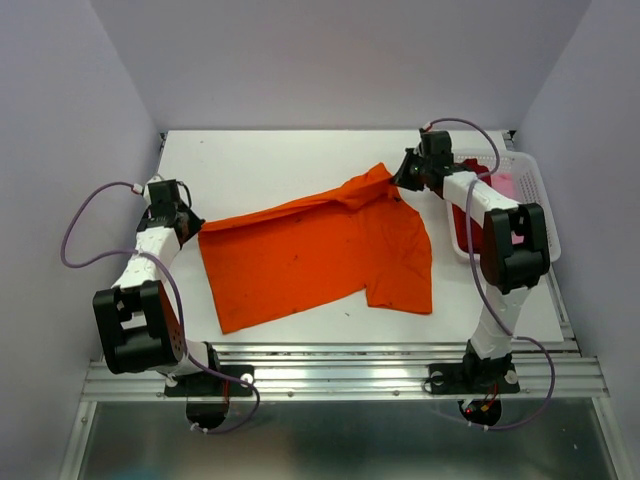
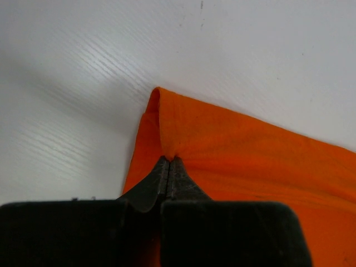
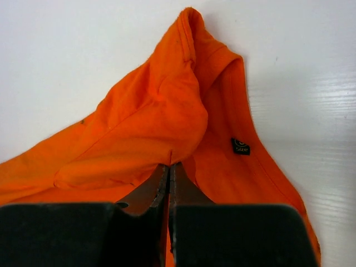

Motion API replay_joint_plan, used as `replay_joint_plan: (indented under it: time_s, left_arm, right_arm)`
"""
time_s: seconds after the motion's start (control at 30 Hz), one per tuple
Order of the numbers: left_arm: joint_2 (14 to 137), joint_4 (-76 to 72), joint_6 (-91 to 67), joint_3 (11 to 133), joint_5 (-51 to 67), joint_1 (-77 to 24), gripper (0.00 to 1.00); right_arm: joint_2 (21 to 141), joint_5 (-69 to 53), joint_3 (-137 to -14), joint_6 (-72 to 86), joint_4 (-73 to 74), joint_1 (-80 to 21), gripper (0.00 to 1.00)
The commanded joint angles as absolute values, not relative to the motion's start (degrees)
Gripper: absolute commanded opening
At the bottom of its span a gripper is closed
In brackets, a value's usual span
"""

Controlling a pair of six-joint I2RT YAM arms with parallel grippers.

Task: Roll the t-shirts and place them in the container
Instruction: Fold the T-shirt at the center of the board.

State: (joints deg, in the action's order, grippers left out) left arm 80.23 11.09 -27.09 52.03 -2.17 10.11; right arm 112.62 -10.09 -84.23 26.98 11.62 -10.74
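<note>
We have left gripper point(image 2: 168, 161) clamped on a corner of the orange t-shirt point(image 1: 320, 255), right gripper point(image 3: 168, 165) clamped on its collar. Shirt lies spread on the table point(image 1: 260, 160), beside the white mesh basket point(image 1: 540, 200).

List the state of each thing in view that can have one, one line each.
orange t-shirt: spread out, unrolled, pinched at both ends
left gripper: shut on its corner
right gripper: shut on cloth near the collar
white basket: upright, holding red cloth

T-shirt point(image 1: 320, 255) on table point(image 1: 270, 160) (basket point(image 1: 530, 175) at right)
</note>
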Motion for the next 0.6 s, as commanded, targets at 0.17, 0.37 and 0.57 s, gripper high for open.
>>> replay_joint_plan:
  time_s: [0.17, 0.37, 0.57]
  left_arm:
    - [77.7, 13.2, -26.8, 49.5, -3.7, 10.1, 0.00]
    - [77.8, 15.7, -26.3, 49.1, -3.3, 10.1, 0.00]
    - [76.9, 20.0, -26.4, 48.2, -4.7, 10.1, 0.08]
  right_arm:
    - [105.9, -8.4, -81.2, 25.1, 9.8, -10.1, 0.01]
    - [103.5, -7.7, -77.7, 24.2, 12.5, -10.1, 0.01]
    - [100.6, -4.5, -72.8, 23.8, 13.5, -10.1, 0.04]
